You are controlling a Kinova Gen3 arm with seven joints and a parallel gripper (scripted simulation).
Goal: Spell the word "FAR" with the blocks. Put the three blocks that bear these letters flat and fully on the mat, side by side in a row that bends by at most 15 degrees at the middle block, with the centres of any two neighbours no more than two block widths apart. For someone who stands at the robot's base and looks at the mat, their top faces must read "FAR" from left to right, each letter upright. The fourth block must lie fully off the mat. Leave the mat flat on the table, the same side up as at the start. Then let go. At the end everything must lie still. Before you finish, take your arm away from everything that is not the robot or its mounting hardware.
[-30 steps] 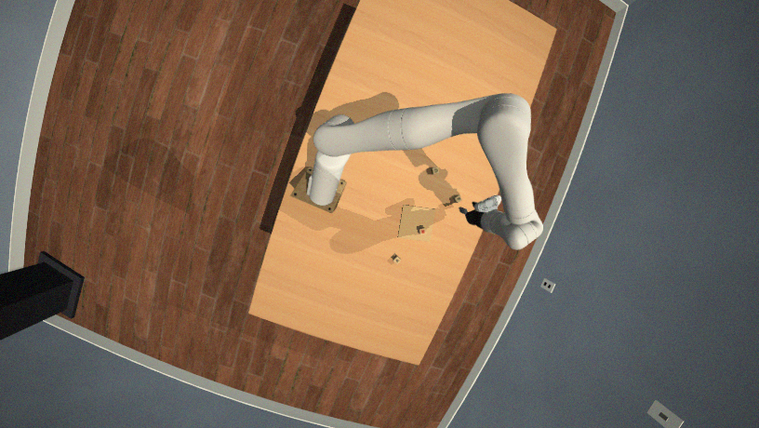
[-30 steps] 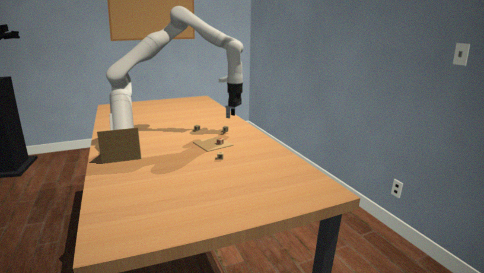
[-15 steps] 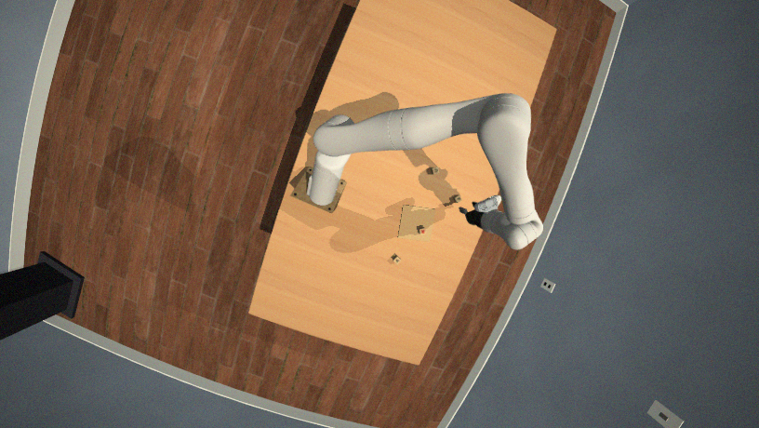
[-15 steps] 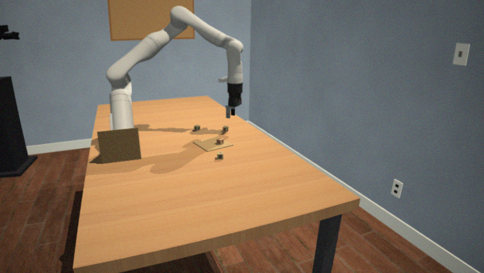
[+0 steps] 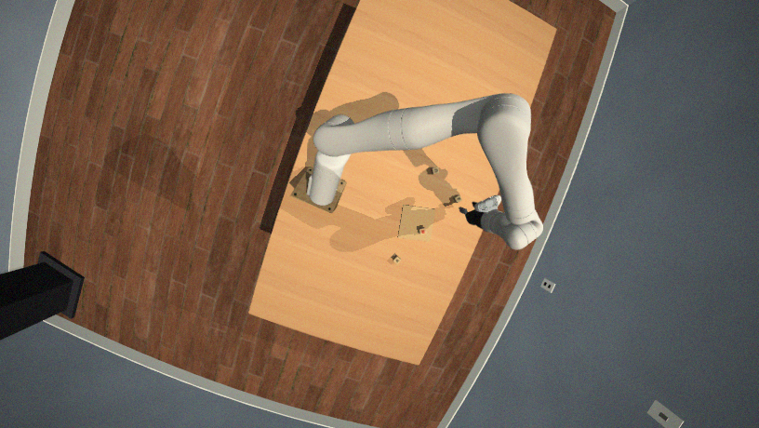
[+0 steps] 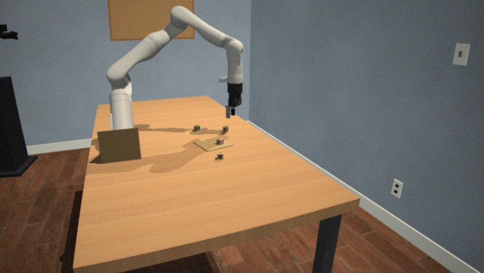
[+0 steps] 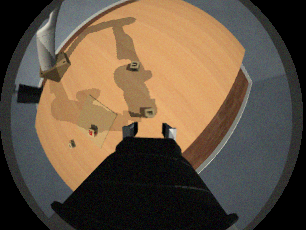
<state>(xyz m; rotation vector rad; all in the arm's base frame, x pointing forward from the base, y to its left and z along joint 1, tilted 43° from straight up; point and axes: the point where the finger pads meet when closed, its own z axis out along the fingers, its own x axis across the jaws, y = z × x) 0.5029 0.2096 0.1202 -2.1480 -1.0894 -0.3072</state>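
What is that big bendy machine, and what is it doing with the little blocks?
It's a white robot arm. One picture looks down from above, one from across the room, and one from beside its black metal claw. The claw is open and holds nothing. On the light wooden table lie a thin tan square mat and four small blocks: one on the mat, three off it.

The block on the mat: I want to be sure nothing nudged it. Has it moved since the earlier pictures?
No; the block sits at the same place on the mat.
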